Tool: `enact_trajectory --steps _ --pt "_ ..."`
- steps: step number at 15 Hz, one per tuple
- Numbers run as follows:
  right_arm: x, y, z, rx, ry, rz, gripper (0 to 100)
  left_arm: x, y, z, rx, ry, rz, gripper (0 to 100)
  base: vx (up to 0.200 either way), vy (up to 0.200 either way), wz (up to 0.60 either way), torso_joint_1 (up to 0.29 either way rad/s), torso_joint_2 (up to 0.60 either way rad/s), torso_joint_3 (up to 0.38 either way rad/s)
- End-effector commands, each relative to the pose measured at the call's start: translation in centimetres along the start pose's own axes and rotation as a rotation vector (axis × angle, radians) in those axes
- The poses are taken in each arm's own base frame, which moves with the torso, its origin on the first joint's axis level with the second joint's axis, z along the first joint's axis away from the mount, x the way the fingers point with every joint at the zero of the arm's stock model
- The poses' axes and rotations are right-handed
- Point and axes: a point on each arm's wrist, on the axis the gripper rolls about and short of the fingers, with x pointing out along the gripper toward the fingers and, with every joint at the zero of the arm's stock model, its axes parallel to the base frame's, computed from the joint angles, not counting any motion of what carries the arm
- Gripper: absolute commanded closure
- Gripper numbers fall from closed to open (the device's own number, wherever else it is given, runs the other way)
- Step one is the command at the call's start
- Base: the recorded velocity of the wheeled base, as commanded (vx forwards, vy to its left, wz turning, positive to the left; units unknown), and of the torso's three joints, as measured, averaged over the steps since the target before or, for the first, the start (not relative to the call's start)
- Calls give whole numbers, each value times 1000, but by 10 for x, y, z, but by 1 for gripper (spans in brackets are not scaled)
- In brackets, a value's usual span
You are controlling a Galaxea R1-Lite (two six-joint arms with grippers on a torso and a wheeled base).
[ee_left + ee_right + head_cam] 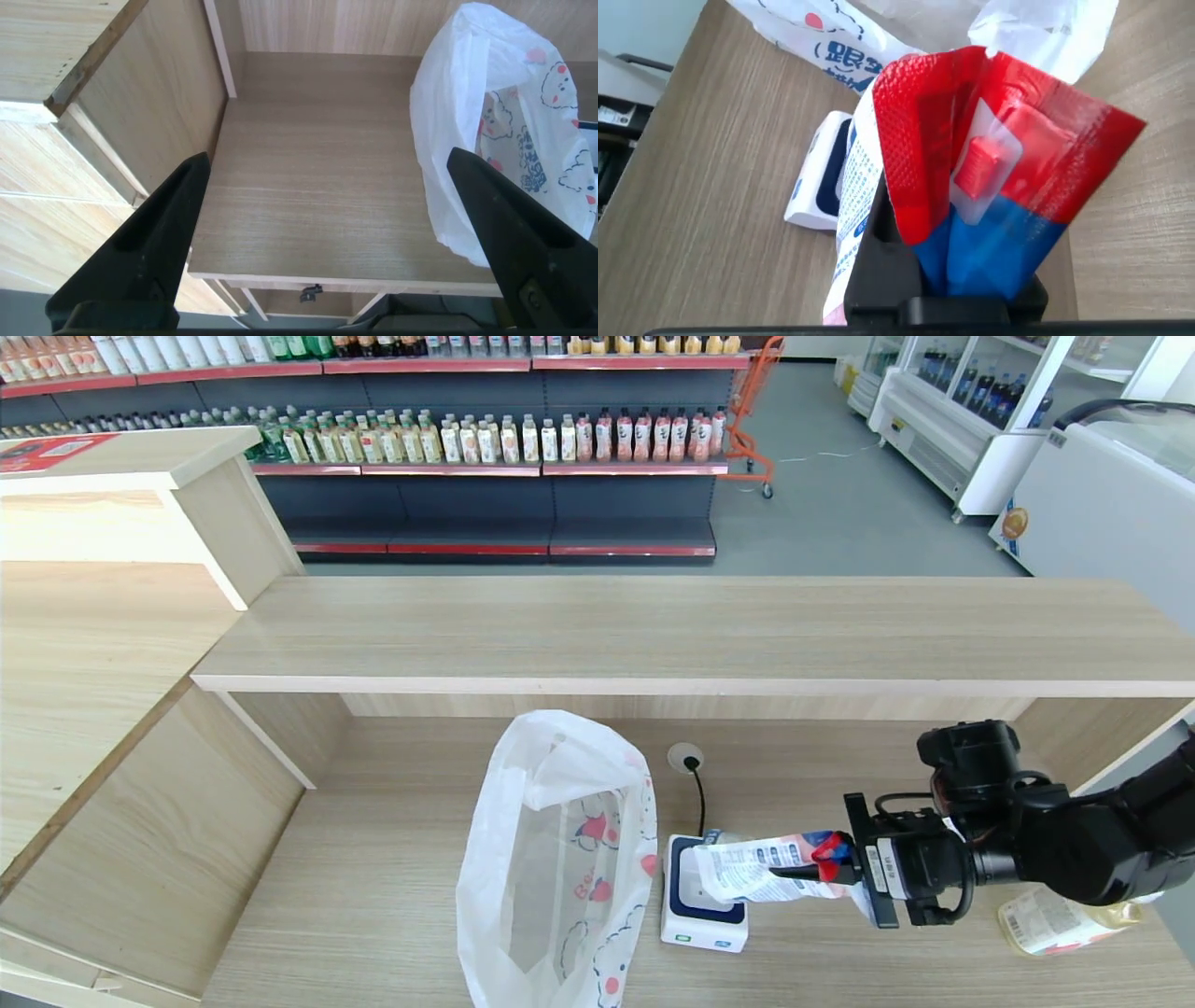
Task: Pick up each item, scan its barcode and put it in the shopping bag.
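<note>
Over scanner [707, 926]: pouch [747, 875] in right gripper [810, 872] | shopping bag [551, 868] beside | bottle [1055, 922] near

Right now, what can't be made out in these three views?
- Head view: the pouch partly covers the scanner; its underside is unseen, its print too small.
- Head view: the right arm hides part of the bottle.
- Left wrist view: the shopping bag is cut by the edge; contents unclear.
</note>
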Motion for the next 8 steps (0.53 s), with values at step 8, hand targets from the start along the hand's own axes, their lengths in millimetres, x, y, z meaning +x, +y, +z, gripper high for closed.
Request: enact_trajectory --steps 8 --pt "19 -5 -24 -48 -205 10 100 0 0 0 -1 -1 0 0 0 0 0 0 0 0"
